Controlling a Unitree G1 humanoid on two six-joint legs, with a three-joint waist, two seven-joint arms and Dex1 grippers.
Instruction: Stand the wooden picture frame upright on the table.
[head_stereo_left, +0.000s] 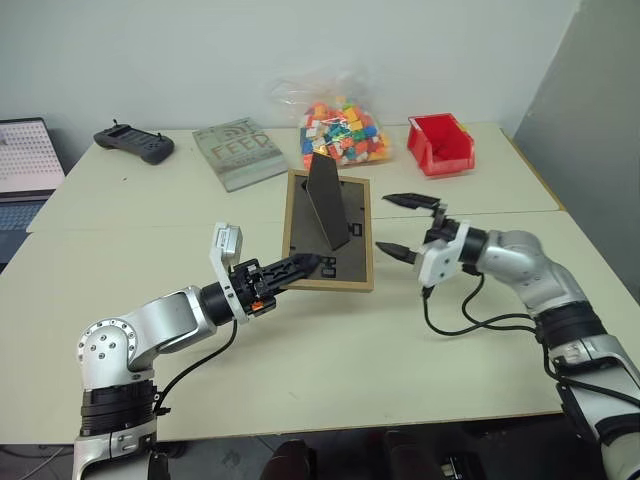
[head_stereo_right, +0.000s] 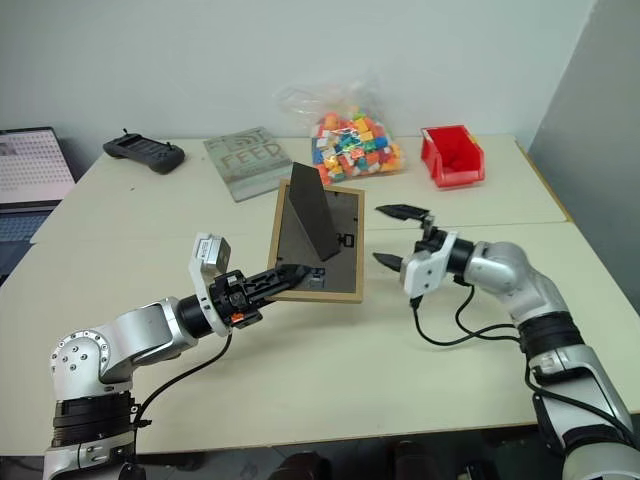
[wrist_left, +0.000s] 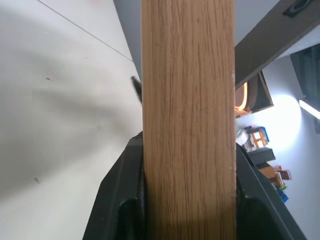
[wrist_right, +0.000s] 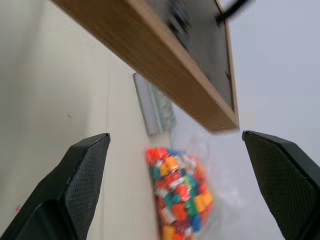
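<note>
**Left pincer grips the frame's near edge**

Pale cream desk fills the room's foreground, a thin seam running across it. Nearest me, the left pincer is pinched onto the near-left corner of the wooden picture frame, its two black fingers pressed against either face of the light-wood edge, as the left wrist view shows. That frame hangs in the air over mid-desk, back side up, its near edge held in the grip; the dark easel stand is folded out and sticks up from the grey back. Just to the right, the right pincer hovers beside the frame's right edge, fingers spread wide and touching nothing. Farther back lie a grey book and a bag of coloured blocks, with a red bin to the right and a dark controller off to the left.
</note>
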